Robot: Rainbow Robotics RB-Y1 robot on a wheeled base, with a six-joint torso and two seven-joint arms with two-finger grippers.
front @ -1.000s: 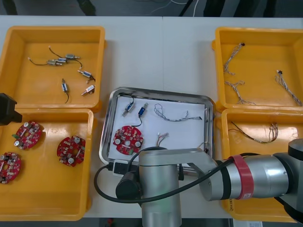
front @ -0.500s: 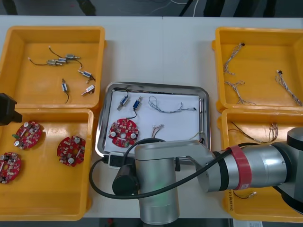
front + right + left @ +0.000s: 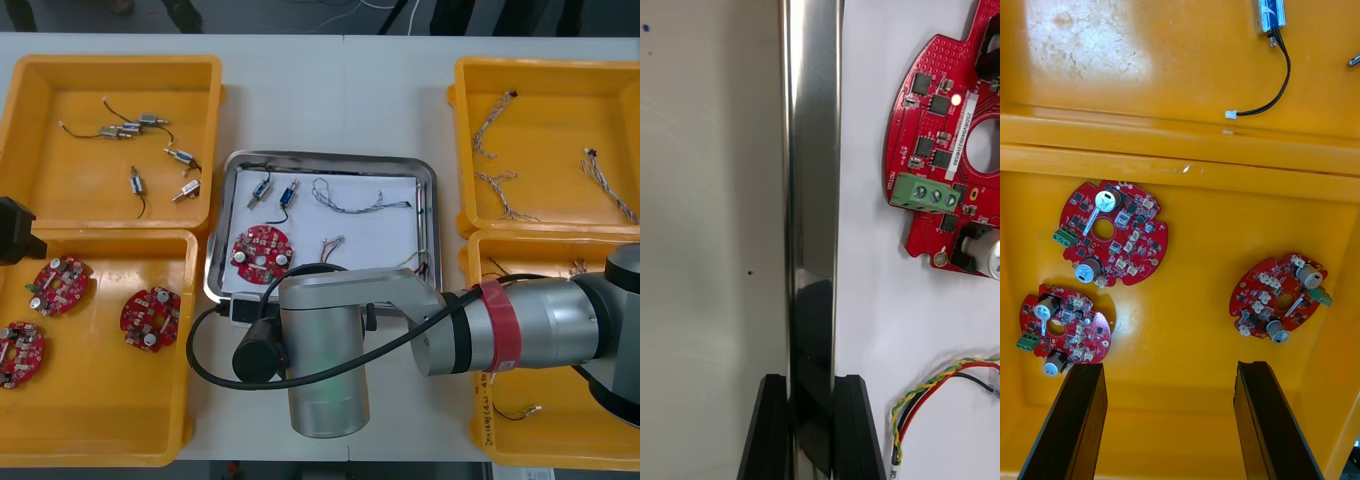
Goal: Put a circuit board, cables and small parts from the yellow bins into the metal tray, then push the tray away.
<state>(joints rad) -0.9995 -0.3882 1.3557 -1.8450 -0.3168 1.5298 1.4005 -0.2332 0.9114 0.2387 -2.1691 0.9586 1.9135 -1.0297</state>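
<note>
- The metal tray (image 3: 327, 158) lay on the tabletop (image 3: 330, 100) between the yellow bins (image 3: 120, 62). It was loaded with a circuit board (image 3: 262, 251) at its near left, two small metal parts (image 3: 262, 190) at its far left, and a twisted cable (image 3: 350, 205) to their right.
- We judged the loading done and the step in hand to be the push away.
- The right gripper (image 3: 811, 431) was at the tray's near rim, under the right arm (image 3: 400, 330) that reached across from the right. Its fingers (image 3: 773, 435) were clenched on the rim, one on the tabletop side and one inside the tray.
- A red and yellow cable (image 3: 929, 394) lay just beside the inner finger without touching it. The board lay farther along the rim.
- To do the push well, we would drive straight toward the far side and keep the rim flat on the tabletop, so nothing tips or slides.
- We would go slowly, since the loose parts and cables could shift with a jerk.
- We would keep the tray square, as the bins stood close on both sides and a skewed tray could catch a bin wall.
- The left gripper (image 3: 1169, 371) hovered over the near left bin (image 3: 1180, 337), fingers released and apart above the spare boards, well away from the tray.
</note>
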